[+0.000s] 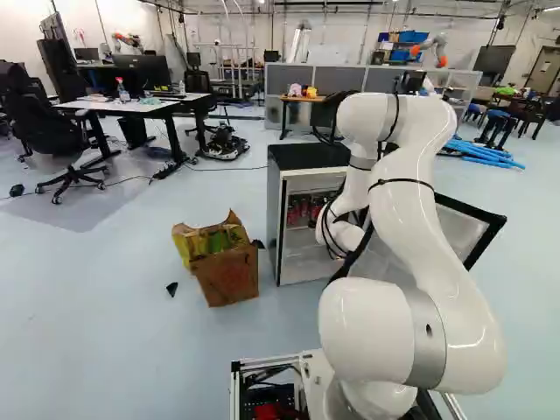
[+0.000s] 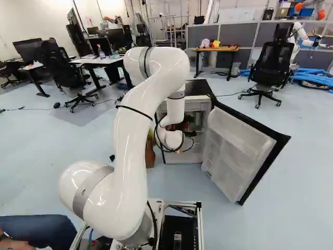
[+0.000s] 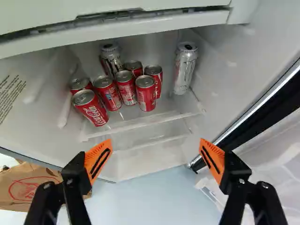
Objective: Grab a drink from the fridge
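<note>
Right then, the robot's gripper was at the open front of the small fridge, w/ the big white arm bent over toward it. In the wrist view the gripper had its two fingers wide apart, and the orange pads didn't touch each other or any can.

The drinks were inside the fridge, up ahead of the fingers. Seven red cans stood in a bunch, all close by each other. A tall silver can stood at the back of the bunch, partly hidden by the red ones. Another tall can, silver too, stood apart from them, near the fridge wall on the door side. A white ledge ran along in front of the bunch, btwn the cans and the gripper.

The fridge door was swung wide open, at the R of the R base view, w/ clear bins on its inner side. On the other side of the fridge, a brown cardboard box sat on the floor, w/ its top open and some yellow stuff in it. A small dark scrap lay near the box.
</note>
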